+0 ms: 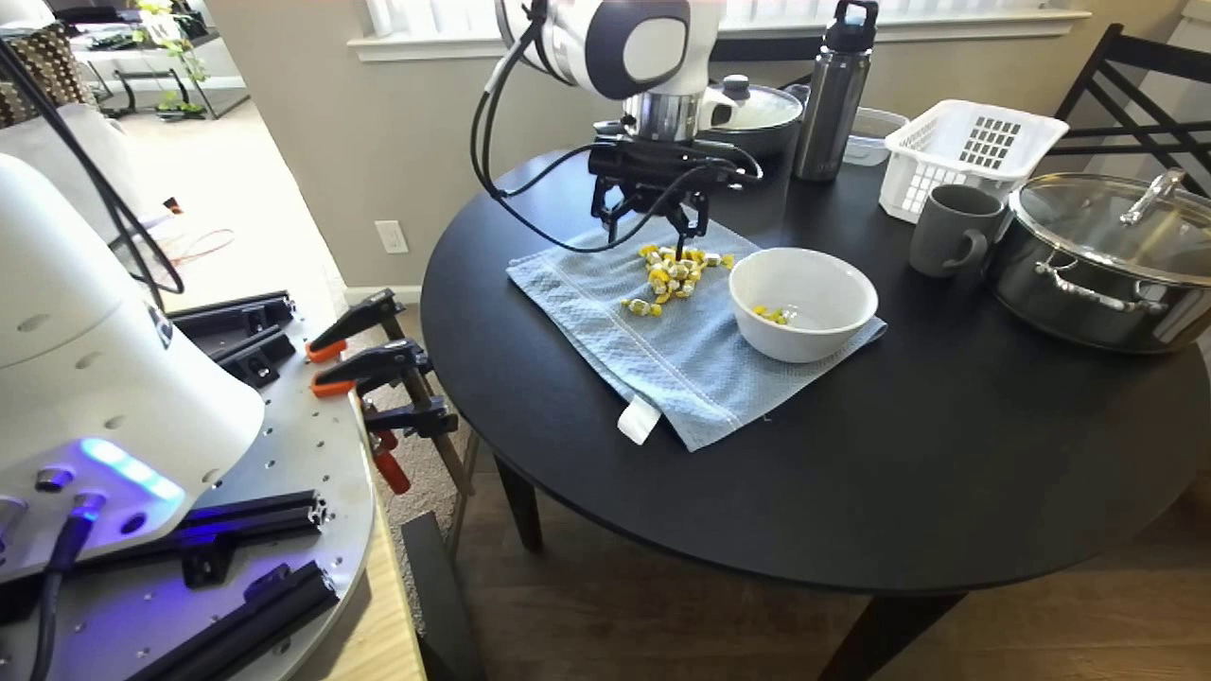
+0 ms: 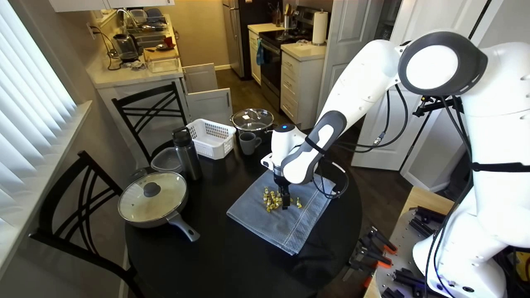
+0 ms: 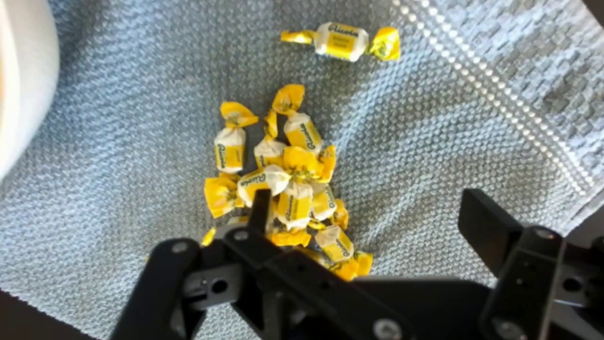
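A black two-fingered gripper (image 3: 367, 200) points down over a loose pile of small candies in yellow-and-white twist wrappers (image 3: 295, 208), its black fingers (image 3: 490, 231) spread wide apart. In the wrist view, the finger at the left overlaps the pile, while the finger at the right stands over bare cloth; whether a fingertip touches any wrapper, I cannot tell. The pile lies on a light blue, textured cloth towel (image 1: 700, 378), with several candies resting on one another. A single yellow-and-white wrapped candy (image 3: 342, 41) lies on the same towel, apart from the pile and near a double line of white stitching (image 3: 495, 87).

A round white bowl (image 1: 804, 340) also stands on the towel, near the pile, and a few yellow-wrapped candies (image 1: 776, 315) show inside it. A white fabric tag (image 1: 639, 420) sticks out from the towel's edge over the round black tabletop (image 1: 851, 473).

Elsewhere on the tabletop, a dark grey cylindrical mug (image 1: 949, 232) stands just beside a shiny metal pot with a glass lid (image 1: 1088, 303) and near a white perforated plastic basket (image 1: 932, 180). A tall grey metal bottle with a black cap (image 1: 833, 109) stands upright near a grey frying pan with a glass lid (image 2: 149, 207).
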